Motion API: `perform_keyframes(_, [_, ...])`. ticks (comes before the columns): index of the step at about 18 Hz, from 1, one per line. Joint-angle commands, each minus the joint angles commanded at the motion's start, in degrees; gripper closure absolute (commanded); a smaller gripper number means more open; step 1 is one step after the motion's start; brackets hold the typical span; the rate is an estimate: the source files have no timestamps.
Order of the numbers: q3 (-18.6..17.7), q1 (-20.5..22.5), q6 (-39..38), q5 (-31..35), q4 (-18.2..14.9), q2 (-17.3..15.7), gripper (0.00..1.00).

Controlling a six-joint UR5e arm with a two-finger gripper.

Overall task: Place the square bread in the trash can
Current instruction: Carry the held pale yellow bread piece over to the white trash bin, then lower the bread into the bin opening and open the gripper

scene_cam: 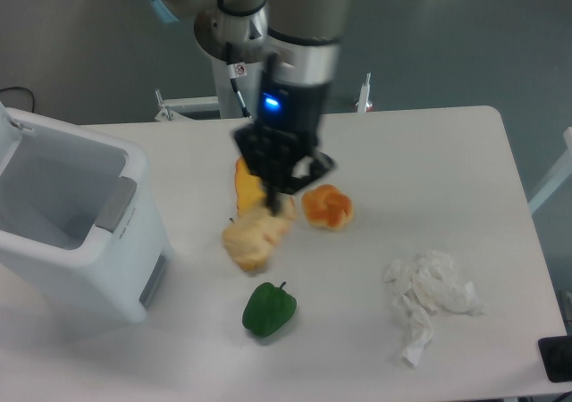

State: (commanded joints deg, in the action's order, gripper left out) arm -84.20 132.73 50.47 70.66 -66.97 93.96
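Well above the white table, the gripper (278,201) pinches the lumpy, matte square bread (256,238).

The white boxy plastic trash can (76,232) stands at frame left. At centre hangs the pale lumpy square bread (253,238), a green bell pepper (269,309) below it, crumpled white paper (429,299) at lower right.
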Motion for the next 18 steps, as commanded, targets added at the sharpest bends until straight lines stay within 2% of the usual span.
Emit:
perform_keyframes(6, [-0.18,-8.18,-6.61,-0.17,0.09,-0.71,0.96])
perform_keyframes(10, [-1.14,-12.84,-7.4,0.26,-0.09,-1.75,0.88])
perform_keyframes(11, [-1.75,-13.28,-7.4,0.09,-0.09,-2.11,0.83])
perform_keyframes(14, [-2.29,-14.78,-7.22,-0.35,0.0,-2.2,0.42])
perform_keyframes(15, [-2.55,-14.87,-7.23,-0.35,0.0,-2.03,0.17])
perform_keyframes(16, [-2.9,-14.87,-7.31,-0.26,0.17,-1.85,0.0])
perform_keyframes(18, [-3.16,-14.87,-7.31,-0.26,0.53,-1.76,0.0])
